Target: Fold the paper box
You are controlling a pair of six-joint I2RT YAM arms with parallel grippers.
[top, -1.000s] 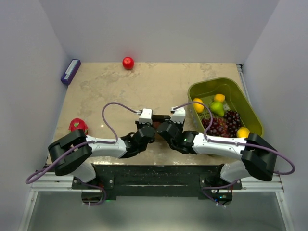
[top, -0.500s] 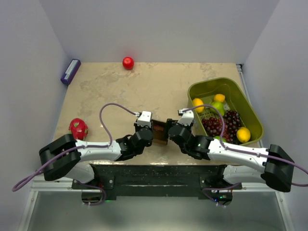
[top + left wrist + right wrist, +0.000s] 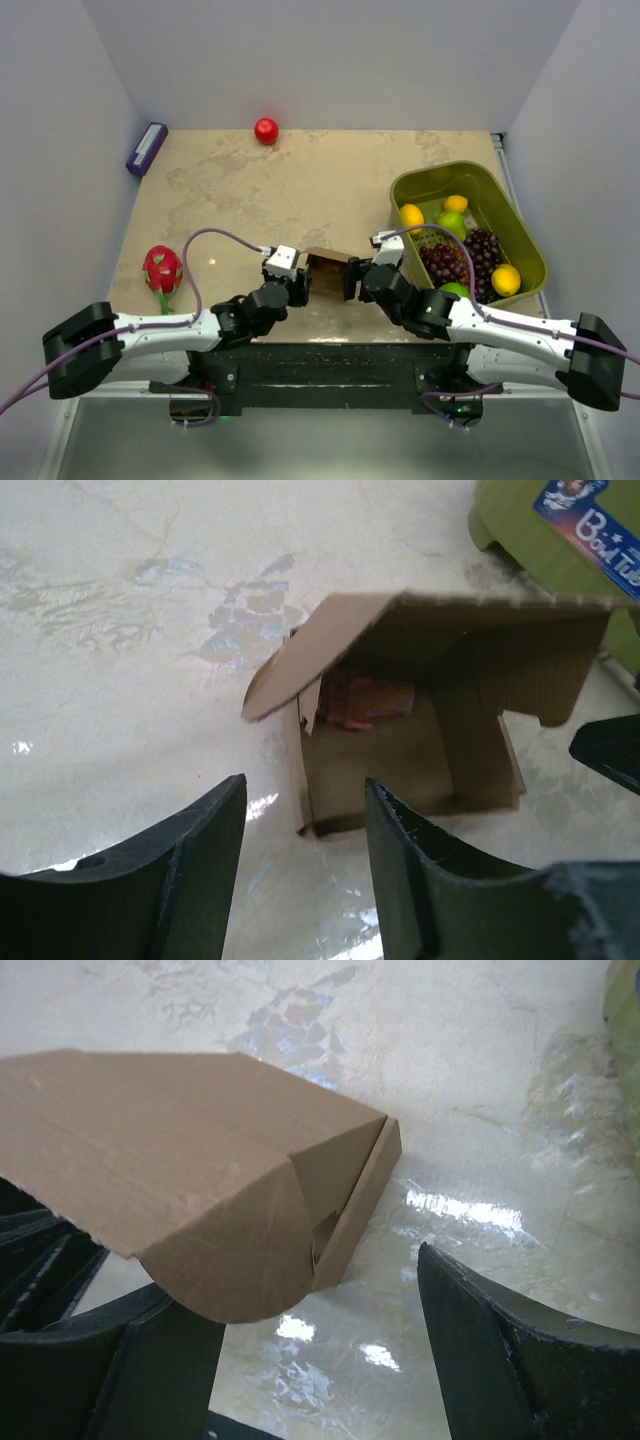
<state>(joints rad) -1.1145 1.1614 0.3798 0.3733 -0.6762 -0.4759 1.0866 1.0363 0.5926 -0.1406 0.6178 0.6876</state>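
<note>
The paper box (image 3: 325, 272) is a small brown cardboard box standing on the table near the front edge, between both grippers. In the left wrist view the paper box (image 3: 400, 720) has its lid raised and ajar, with something reddish inside. My left gripper (image 3: 296, 285) is just left of it and open, and the left gripper (image 3: 300, 880) has the box's near left corner in view between its fingertips. My right gripper (image 3: 354, 280) is at the box's right side, open. In the right wrist view the right gripper (image 3: 320, 1360) sits below the box (image 3: 200, 1150), whose rounded flap hangs over the left finger (image 3: 150, 1370).
A green basket (image 3: 412, 188) with fruit and grapes stands at the right, and its corner (image 3: 540, 550) shows in the left wrist view. A red apple (image 3: 266, 130) lies at the back. A dragon fruit (image 3: 162, 268) lies at the left and a purple block (image 3: 147, 148) at the far left corner.
The left gripper has opened and let go of the box, then drawn back left. The right gripper has opened wider and backed off. The box stands free with its lid ajar.
</note>
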